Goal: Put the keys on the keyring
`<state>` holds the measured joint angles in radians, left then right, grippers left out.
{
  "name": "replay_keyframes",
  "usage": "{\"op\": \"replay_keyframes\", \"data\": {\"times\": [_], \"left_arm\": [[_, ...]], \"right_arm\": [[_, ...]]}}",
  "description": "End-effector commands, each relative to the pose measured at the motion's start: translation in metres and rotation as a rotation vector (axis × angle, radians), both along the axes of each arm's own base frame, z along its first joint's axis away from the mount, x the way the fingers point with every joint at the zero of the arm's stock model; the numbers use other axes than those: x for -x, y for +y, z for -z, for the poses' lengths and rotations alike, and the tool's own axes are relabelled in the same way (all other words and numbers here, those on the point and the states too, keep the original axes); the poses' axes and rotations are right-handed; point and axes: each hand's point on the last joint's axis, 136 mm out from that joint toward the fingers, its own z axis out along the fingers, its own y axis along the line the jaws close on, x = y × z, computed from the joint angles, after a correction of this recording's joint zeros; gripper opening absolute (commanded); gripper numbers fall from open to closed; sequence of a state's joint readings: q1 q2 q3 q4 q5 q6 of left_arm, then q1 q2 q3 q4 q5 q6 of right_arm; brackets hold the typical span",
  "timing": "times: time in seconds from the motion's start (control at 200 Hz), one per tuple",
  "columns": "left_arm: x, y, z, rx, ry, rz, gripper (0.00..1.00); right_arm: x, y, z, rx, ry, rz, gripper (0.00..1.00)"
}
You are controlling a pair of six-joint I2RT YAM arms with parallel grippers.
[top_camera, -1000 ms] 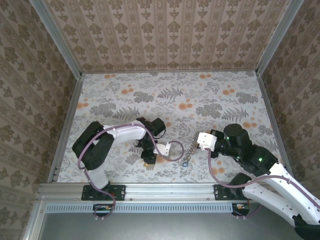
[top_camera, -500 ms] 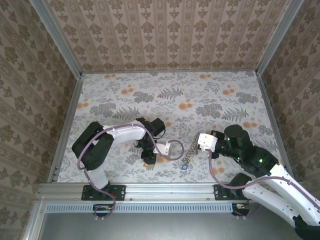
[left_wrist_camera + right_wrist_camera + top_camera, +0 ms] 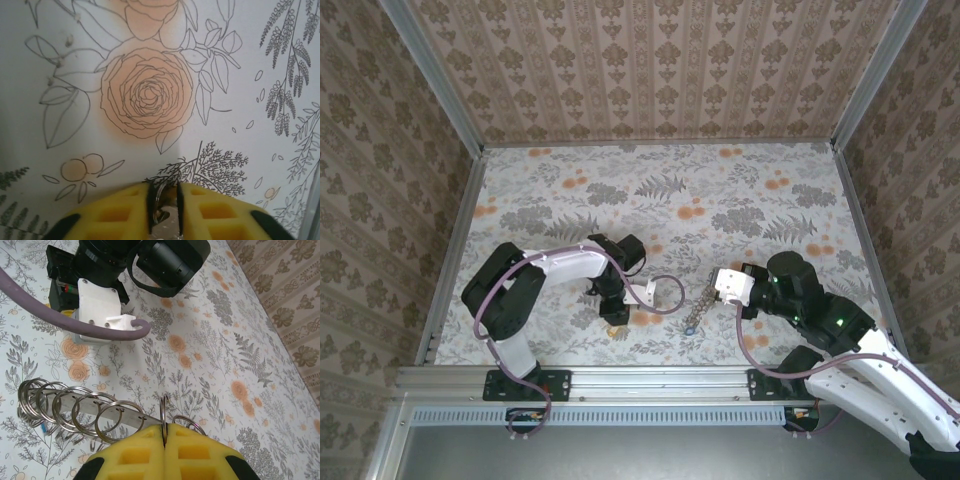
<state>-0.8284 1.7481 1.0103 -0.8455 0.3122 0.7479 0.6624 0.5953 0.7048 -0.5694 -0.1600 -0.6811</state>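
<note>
The keyring (image 3: 90, 410) is a flat metal strip threaded with several silvery split rings. My right gripper (image 3: 164, 426) is shut on one upright ring at the strip's near end. In the top view the keyring (image 3: 701, 300) hangs from the right gripper (image 3: 722, 284) down toward the table, with a small blue key (image 3: 689, 327) at its low end. My left gripper (image 3: 615, 324) points down at the table left of the keyring. Its yellow fingers (image 3: 115, 215) stand close together on a small curved silvery piece (image 3: 160, 200), apparently a key; most of it is hidden.
The floral table covering (image 3: 720, 190) stretches to the patterned walls. The left arm's wrist block and purple cable (image 3: 75, 325) lie just beyond the keyring in the right wrist view. A metal rail (image 3: 620, 380) runs along the near edge.
The left gripper's jaws have narrowed and its wrist has shifted slightly left. The right gripper stays shut, and the hanging keyring has barely moved.
</note>
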Motion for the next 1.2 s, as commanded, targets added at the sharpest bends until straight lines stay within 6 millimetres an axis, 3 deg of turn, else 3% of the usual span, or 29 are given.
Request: {"op": "replay_keyframes", "data": {"times": [0.0, 0.14, 0.36, 0.485, 0.565, 0.795, 1.04, 1.195], "left_arm": [[0.008, 0.014, -0.001, -0.05, 0.032, -0.004, 0.13], [0.005, 0.016, -0.003, -0.055, 0.011, 0.013, 0.0], [-0.006, 0.008, -0.025, 0.005, -0.047, -0.001, 0.0], [-0.01, 0.002, -0.034, 0.054, -0.062, -0.022, 0.18], [-0.009, 0.005, -0.029, 0.038, -0.056, -0.026, 0.23], [-0.012, 0.017, -0.011, -0.039, -0.052, -0.063, 0.25], [-0.024, 0.018, -0.012, -0.026, -0.121, -0.095, 0.37], [-0.032, 0.02, -0.014, -0.031, -0.148, -0.12, 0.39]], "right_arm": [[-0.004, -0.001, -0.008, -0.013, -0.043, 0.009, 0.0], [-0.003, -0.001, -0.008, -0.014, -0.042, 0.007, 0.0], [-0.003, -0.001, -0.008, -0.014, -0.04, 0.006, 0.0], [-0.003, 0.0, -0.008, -0.014, -0.038, 0.003, 0.0], [-0.003, 0.0, -0.007, -0.014, -0.036, 0.004, 0.0], [-0.003, -0.001, -0.008, -0.013, -0.038, 0.005, 0.0], [-0.003, 0.0, -0.008, -0.014, -0.039, 0.003, 0.0], [-0.003, 0.0, -0.009, -0.015, -0.04, 0.004, 0.0]]}}
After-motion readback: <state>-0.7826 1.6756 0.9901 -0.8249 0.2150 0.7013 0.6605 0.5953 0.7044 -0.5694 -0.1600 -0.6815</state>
